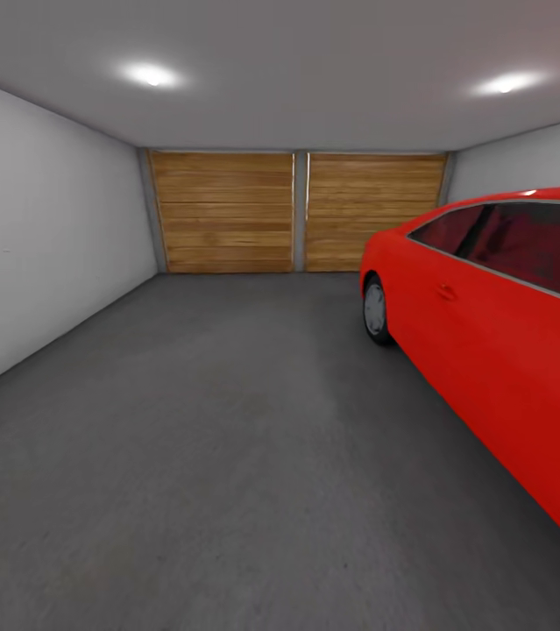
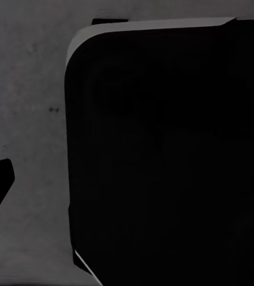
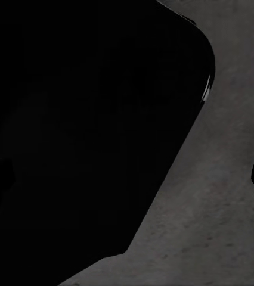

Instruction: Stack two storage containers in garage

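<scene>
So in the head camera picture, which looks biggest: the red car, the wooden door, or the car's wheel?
As they look in this view:
1. red car, though it's nearest the camera and partly cut off
2. wooden door, far away
3. wheel

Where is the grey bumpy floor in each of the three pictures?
Head view: the floor fills the lower half, running from the wooden door toward the camera, with the red car standing on it at right.
Left wrist view: the floor is the grey strip beside a big black robot part.
Right wrist view: the floor is the grey area beside another black part.
Shared landmark: the speckled grey floor itself.
</scene>
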